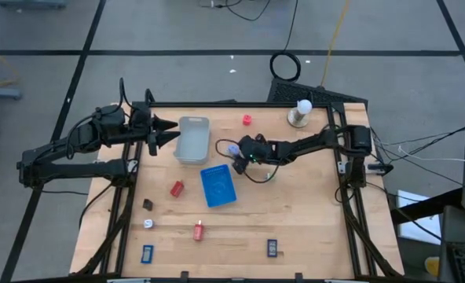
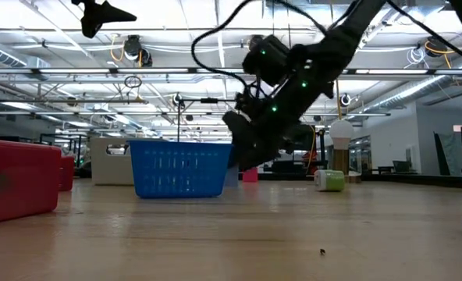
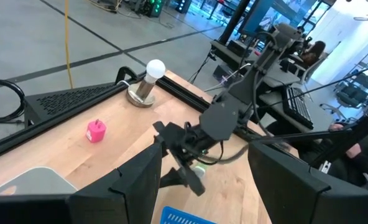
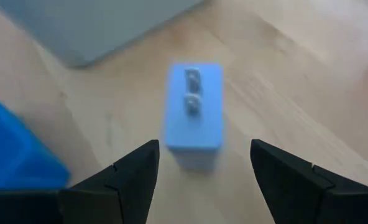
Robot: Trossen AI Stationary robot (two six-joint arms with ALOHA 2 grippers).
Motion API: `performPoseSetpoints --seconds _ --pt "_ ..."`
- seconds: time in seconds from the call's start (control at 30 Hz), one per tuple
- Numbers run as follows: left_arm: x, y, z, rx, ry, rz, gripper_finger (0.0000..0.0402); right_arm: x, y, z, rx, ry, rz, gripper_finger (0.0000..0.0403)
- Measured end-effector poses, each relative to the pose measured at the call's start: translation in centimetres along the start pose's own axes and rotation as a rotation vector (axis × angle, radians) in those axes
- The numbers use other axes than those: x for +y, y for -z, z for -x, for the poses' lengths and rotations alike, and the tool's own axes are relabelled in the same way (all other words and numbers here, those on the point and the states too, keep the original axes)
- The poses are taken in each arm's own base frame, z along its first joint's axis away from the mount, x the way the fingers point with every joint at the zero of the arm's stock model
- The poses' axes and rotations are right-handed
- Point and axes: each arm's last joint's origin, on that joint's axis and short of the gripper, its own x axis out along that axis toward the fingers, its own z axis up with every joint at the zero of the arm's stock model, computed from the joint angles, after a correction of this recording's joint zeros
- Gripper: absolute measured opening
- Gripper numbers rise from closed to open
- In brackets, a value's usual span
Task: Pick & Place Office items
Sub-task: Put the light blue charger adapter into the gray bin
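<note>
On the left of the wooden table (image 1: 295,212), the left gripper (image 1: 172,132) is hovering just beside the grey rectangular plastic tray (image 1: 192,140), its fingers standing apart and gripping nothing. The tray is lying with nothing showing inside it. Right of and nearer than the tray, a blue slotted plastic basket (image 1: 217,185) is sitting tilted; from above it is looking bare inside, though the low view cannot confirm that.

Just right of the tray, the right gripper (image 1: 234,149) is reaching low over the table, its fingers spread with nothing clamped between them. In the right wrist view a small pale blue rectangular block (image 4: 194,114) is lying flat on the wood between and just beyond the fingers (image 4: 131,180), apart from both.

Counted from above: two red pieces, a red block (image 1: 177,189) left of the basket and a red cylinder (image 1: 199,231) nearer the front; one small pink-red cube (image 1: 247,120) at the back; one dark brown piece (image 1: 148,204); one white piece (image 1: 148,223); two dark blue framed pieces (image 1: 147,253) (image 1: 272,248) at the front edge. A white knob on a round base (image 1: 300,112) is standing at the back right.
</note>
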Motion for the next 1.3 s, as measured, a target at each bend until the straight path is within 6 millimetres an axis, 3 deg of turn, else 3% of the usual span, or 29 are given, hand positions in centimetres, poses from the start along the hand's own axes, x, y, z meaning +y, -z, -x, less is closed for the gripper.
performPoseSetpoints --seconds 0.23,0.57,0.73,0.97,1.3 --pt "0.1 0.2 0.0 0.021 -0.010 0.024 0.0244 -0.5 1.0 -2.7 0.010 -0.059 -0.017 0.0247" --pt "0.1 0.3 0.0 0.025 -0.009 0.024 0.0243 -0.4 1.1 -3.0 -0.012 -0.063 -0.010 0.0243" --pt "0.1 0.2 0.0 0.023 -0.009 0.023 0.0244 -0.7 0.9 -3.0 -0.015 -0.057 -0.002 0.0204" --pt "0.1 0.2 0.0 0.021 -0.009 0.021 0.0244 -0.7 0.9 -3.0 -0.016 -0.061 0.000 0.0108" --pt "0.1 0.2 0.0 0.020 -0.009 0.022 0.0244 -0.3 0.0 -2.1 -0.018 -0.146 0.007 0.0108"
